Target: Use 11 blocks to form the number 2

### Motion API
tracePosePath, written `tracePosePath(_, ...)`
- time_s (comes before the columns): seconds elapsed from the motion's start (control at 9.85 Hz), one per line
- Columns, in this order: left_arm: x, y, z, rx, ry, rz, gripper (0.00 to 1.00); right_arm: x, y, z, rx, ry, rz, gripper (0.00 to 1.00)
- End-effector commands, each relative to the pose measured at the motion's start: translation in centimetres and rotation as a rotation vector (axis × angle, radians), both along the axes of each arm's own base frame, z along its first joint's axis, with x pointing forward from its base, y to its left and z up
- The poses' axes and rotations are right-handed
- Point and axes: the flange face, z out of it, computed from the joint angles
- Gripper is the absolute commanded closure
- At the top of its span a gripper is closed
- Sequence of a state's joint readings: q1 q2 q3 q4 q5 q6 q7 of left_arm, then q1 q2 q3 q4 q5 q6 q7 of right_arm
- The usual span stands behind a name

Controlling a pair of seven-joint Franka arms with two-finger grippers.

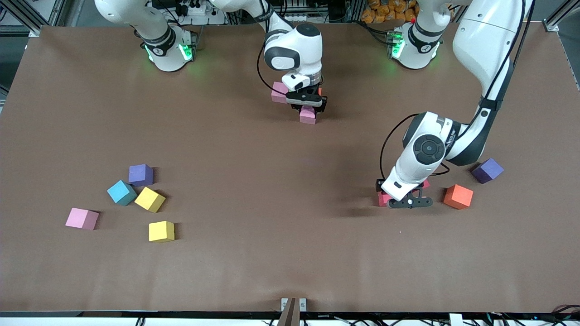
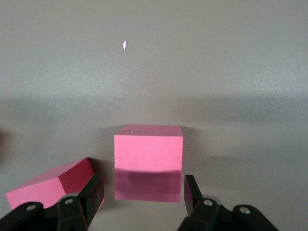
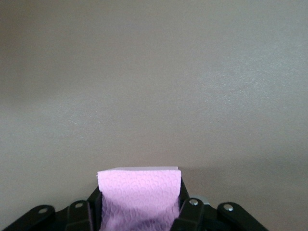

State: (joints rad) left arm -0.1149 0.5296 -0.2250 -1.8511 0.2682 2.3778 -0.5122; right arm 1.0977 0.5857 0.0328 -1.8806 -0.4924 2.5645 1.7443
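Second red block crowds the left jaws.

The front view looks down from high across the table, facing both bases. Each wrist view looks close past its own fingers at tabletop.

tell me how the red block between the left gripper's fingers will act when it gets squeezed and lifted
The red block looks like matte foam, so it probably gives slightly and grips well. Its flat square faces sit between the left gripper's fingers, so it should not roll. It is likely light.
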Motion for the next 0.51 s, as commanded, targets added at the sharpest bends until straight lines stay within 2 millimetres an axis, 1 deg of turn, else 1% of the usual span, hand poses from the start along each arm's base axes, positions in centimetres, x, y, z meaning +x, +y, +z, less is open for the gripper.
tracePosePath(0.0,0.5,-0.2,0.1,0.021,-0.003,-0.01,0.24,-0.3,0.6,-0.5,0.006,-0.02,-0.027,0.9)
tracePosePath(0.1,0.5,-0.2,-0.3,0.021,0.003,-0.01,0.24,-0.8,0.8,-0.5,0.005,-0.019,-0.022,0.9)
tracePosePath(0.3,0.8,1.0,-0.8,0.033,0.007,0.004,0.24,-0.9,0.8,-0.6,0.009,-0.017,-0.032,0.9)
tracePosePath(0.41,0.8,1.0,-0.9,0.034,0.008,0.003,0.24,-1.1,1.0,-0.8,0.01,-0.018,-0.034,0.9)
